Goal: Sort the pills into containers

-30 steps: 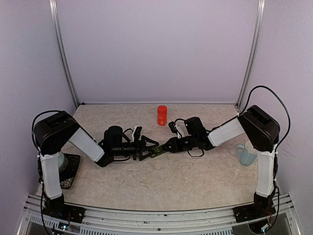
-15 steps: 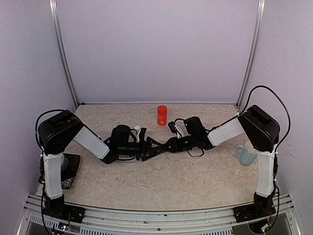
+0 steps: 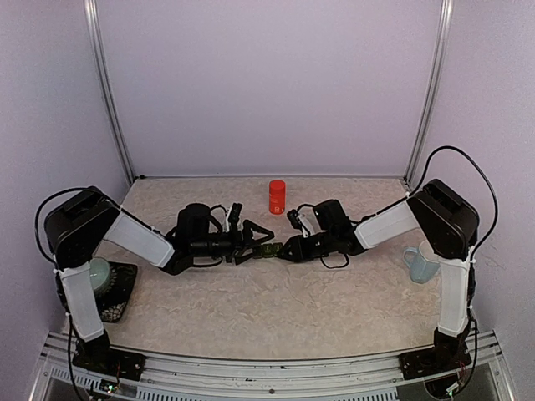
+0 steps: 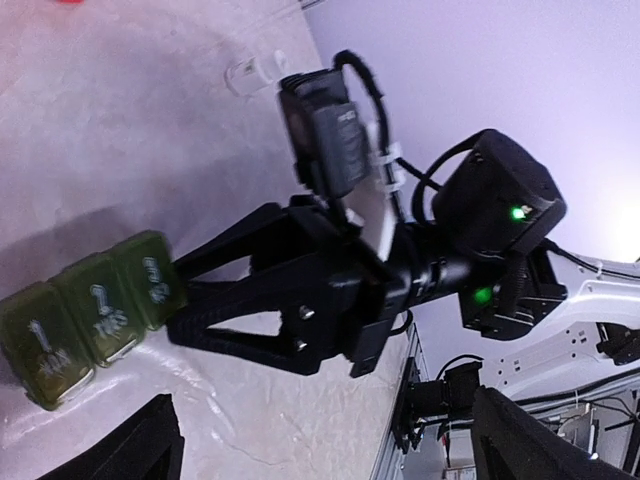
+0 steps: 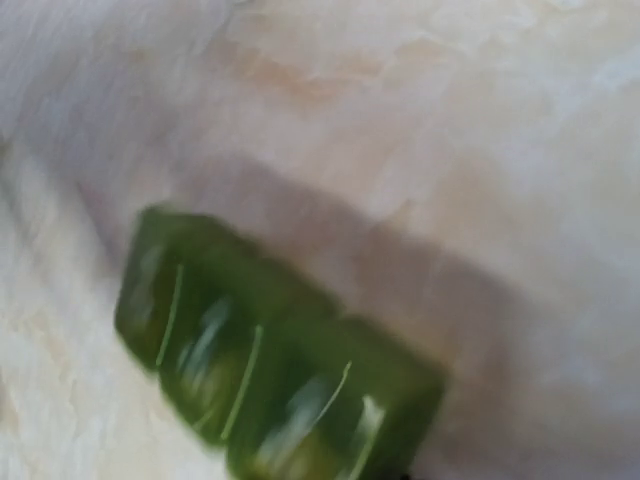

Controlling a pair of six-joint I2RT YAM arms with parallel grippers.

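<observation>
**Pill container strip at mid-table, held at one end by the right arm**

Item 1. Pill container strip (image 4: 90,318): dark green, three joined square compartments in a row, all three lids down, pale markings on the lids. It sits about the middle of the table (image 3: 334,309), between the two grippers. The right wrist view shows it only as a green blur over the marbled top. Whether it rests on the table or hangs just above it cannot be told.

Item 2. Right gripper (image 4: 178,297): reaches in from the right edge side, with its two black fingers closed onto the end compartment nearest that arm, one on each side.

Item 3. Left gripper (image 3: 257,244): comes in from the left and points at the strip's free end, just beside it and not touching. Its jaws stand wide apart, and its own fingers (image 4: 135,450) show only as dark shapes at the bottom corners of the left wrist view.

Item 4. Red lidded canister (image 3: 277,197): upright, near the far edge, behind the strip.

Item 5. Pale blue mug (image 3: 420,265): upright, by the right edge, beside the right arm's upright column.

Item 6. Black mat (image 3: 117,296): at the left edge, carrying a pale green round object (image 3: 102,271) that is partly hidden by the left arm.

Item 7. Small clear vial (image 4: 255,72): lying on its side beyond the right gripper.
</observation>
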